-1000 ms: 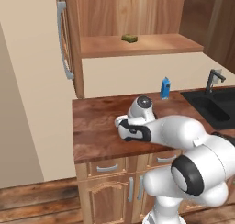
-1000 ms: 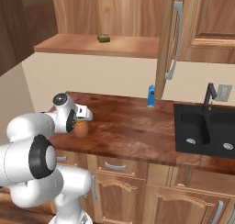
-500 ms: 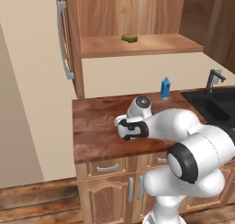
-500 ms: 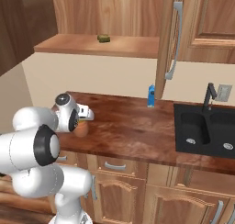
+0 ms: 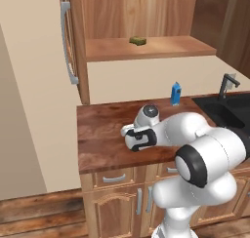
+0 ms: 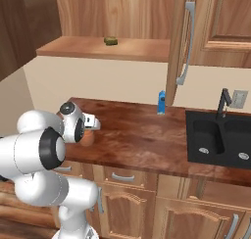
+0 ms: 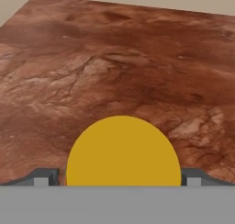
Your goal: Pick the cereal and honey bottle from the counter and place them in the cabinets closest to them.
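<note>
While fingers (image 7: 123,178) gape: one honey bottle (image 7: 123,152) (between).

The arm's hand (image 5: 138,138) sits low over the counter (image 5: 102,139); a blue carton (image 5: 176,93) stands behind, an olive lump (image 5: 138,40) on the shelf (image 5: 156,48).

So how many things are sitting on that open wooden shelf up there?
1: an olive-green lump near the middle of the shelf above the counter. Nothing else shows there, though the cabinet door may hide part of the shelf.

Kitchen: wooden cabinets (image 6: 206,27), counter (image 6: 142,135), sink (image 6: 218,142).
</note>
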Tool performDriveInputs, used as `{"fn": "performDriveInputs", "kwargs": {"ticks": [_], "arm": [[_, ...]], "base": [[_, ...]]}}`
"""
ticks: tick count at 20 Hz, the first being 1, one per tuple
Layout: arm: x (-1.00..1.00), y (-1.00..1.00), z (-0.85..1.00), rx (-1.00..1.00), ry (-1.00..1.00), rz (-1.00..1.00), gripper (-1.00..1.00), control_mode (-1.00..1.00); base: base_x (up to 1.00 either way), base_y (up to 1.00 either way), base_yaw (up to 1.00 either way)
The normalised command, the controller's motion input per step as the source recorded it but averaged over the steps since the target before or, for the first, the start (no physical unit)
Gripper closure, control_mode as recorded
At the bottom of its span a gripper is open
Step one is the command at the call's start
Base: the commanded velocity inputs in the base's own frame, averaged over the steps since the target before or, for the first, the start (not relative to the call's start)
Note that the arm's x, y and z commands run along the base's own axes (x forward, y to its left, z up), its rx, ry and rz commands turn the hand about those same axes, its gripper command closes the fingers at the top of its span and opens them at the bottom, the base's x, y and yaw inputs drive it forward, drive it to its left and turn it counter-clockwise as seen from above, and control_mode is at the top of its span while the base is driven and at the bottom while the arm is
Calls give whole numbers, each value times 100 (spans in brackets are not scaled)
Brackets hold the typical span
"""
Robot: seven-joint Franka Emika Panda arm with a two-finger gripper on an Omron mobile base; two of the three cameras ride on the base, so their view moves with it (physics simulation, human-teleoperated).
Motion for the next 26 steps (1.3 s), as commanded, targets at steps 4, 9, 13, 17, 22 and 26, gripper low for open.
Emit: {"fn": "performDriveInputs", "kwargs": {"ticks": [4,9,13,17,22,26], "arm": [[2,4,-16,0,0,0,-100,-100],[5,6,-21,0,0,0,-100,-100],[0,11,-28,-3,0,0,-100,-100],[0,12,-27,-5,0,0,100,-100],[0,1,-4,-1,0,0,100,-100],[0,0,0,0,0,0,100,-100]], "base": [[0,0,0],[0,0,0],[0,0,0],[0,0,0],[0,0,0],[0,0,0]]}}
